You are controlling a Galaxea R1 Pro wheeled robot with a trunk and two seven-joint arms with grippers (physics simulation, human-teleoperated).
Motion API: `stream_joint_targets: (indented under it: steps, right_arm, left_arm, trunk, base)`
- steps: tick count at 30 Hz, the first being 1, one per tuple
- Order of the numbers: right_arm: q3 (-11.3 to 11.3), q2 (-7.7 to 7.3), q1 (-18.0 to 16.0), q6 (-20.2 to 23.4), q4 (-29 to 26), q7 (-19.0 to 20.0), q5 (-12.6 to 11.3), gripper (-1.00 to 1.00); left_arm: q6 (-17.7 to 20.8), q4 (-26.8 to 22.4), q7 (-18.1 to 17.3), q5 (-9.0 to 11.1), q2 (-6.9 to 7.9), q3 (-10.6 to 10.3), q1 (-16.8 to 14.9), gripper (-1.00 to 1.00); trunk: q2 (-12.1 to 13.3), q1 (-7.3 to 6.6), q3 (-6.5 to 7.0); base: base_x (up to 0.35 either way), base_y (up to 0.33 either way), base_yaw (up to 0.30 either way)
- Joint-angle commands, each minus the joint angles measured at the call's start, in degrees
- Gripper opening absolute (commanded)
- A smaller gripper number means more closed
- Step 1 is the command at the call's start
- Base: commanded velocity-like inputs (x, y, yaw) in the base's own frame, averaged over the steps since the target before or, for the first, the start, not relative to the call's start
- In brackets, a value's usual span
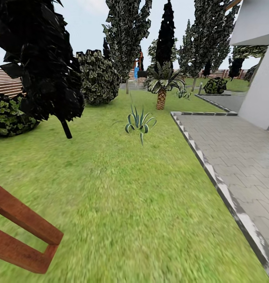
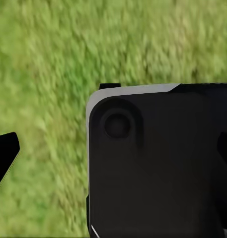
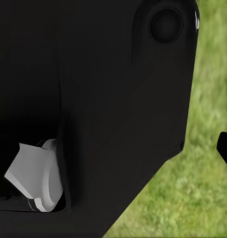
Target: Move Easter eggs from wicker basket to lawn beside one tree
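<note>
Head view: I look out over the wide mottled green lawn [image 1: 122, 204] of the garden, with a grey paved patio [image 1: 236, 153] on my right, edged by a pale stone kerb [image 1: 207, 165]. Beyond the patio stands the white wall of a house [image 1: 260, 90]. In the middle of the grass sits a small spiky plant with striped blue-green leaves [image 1: 139, 124]. Further back is a short palm with a scaly brown trunk [image 1: 161, 94]. To my left leans a tree with a thin black trunk and dark angular foliage [image 1: 40, 63], and behind it a rounded speckled bush [image 1: 97, 76]. Tall dark trees with pale-speckled leaves [image 1: 126, 35] line the back, near a brown horizontal-slat wooden fence [image 1: 4, 82]. At the lower left corner a reddish-brown wooden frame [image 1: 22, 232] juts into sight. I cannot find the wicker basket or the eggs from here, so I cannot place them.

Left wrist view: a dark rounded-corner block of the robot's own body [image 2: 158, 163] covers much of my sight, with blurred grass around it. A black tip [image 2: 4, 156] pokes in at one edge, likely a finger of the left gripper; I cannot tell how the jaws stand.

Right wrist view: a large black housing [image 3: 103, 99] with a pale grey part [image 3: 36, 181] tucked inside it blocks most of my sight, with grass beside it. A small black tip [image 3: 226, 148] shows at the edge; I cannot tell the right jaws' state either.
</note>
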Motion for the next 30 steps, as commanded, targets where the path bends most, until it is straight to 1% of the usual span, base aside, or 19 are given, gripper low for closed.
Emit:
stream_joint_targets:
  steps: [1, 30]
  right_arm:
    - [0.0, 0.01, 0.0, -0.1, -0.1, 0.0, 0.0, 1.0]
    - [0.0, 0.01, 0.0, -0.1, -0.1, 0.0, 0.0, 1.0]
  left_arm:
    - [-0.2, 0.0, 0.1, 0.0, 0.01, -0.1, 0.0, 1.0]
    - [-0.2, 0.0, 0.0, 0.0, 0.01, -0.1, 0.0, 1.0]
  trunk:
    - [0.0, 0.04, -0.05]
    - [0.0, 0.04, -0.05]
  base:
    - [0.321, 0.0, 0.0]
    - [0.321, 0.0, 0.0]
